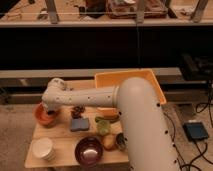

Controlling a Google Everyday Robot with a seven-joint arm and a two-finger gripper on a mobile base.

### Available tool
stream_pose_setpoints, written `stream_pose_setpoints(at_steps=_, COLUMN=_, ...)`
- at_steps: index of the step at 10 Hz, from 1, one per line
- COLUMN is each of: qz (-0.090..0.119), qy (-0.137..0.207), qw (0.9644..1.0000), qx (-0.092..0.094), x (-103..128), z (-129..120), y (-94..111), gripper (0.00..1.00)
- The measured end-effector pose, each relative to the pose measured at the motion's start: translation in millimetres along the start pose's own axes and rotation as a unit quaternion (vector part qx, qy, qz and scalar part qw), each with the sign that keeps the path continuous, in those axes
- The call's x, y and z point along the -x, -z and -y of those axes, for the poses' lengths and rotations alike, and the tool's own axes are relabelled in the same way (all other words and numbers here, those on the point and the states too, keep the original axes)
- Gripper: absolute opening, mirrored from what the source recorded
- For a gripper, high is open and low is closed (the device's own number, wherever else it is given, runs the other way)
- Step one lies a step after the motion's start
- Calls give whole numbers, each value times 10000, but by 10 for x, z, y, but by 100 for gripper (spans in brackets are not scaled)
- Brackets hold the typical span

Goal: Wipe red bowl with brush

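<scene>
White arm casing fills the right half of your view: the robot's arm (pixel 135 125) rises from the bottom right and reaches left across the wooden table (pixel 60 135). Behind its elbow, at the table's back right corner, sits a yellow bin (pixel 120 80), partly covered by the arm.

At the table's left edge, toward the back, you see the red bowl (pixel 45 114). The gripper (pixel 50 111) hangs directly over this bowl, its tip dipping inside the rim, and its fingers are drawn partly together. Something small and dark shows at the tip against the bowl's inside, but you cannot tell from here whether that is the brush or part of the pincer, nor whether it touches the bowl.

Along the front edge, a dark maroon bowl (pixel 88 150) with a shiny inside stands near the middle, and a white cup stack (pixel 42 148) stands at the front left corner. Near the table's centre lies a blue-grey block (pixel 79 124), with a small dark clump (pixel 77 111) just behind it. Right of the block, close against the arm, are a green item (pixel 103 127) and a brownish round one (pixel 109 142) nearer the front edge.
</scene>
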Motion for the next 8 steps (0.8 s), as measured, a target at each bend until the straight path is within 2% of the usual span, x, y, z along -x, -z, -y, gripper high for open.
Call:
stream_pose_setpoints(at_steps=3, qz=-57, qy=138, qw=9999, qx=-60, x=-195, z=47, y=-94, gripper=14)
stream_pose_setpoints(at_steps=5, qz=-27, qy=261, qw=9995, qx=-176, x=-247, z=197, y=-203, gripper=14)
stream_pose_setpoints(at_steps=8, qz=-8, qy=535, qw=9980, qx=-327, x=-246, z=511, y=-258, gripper=14)
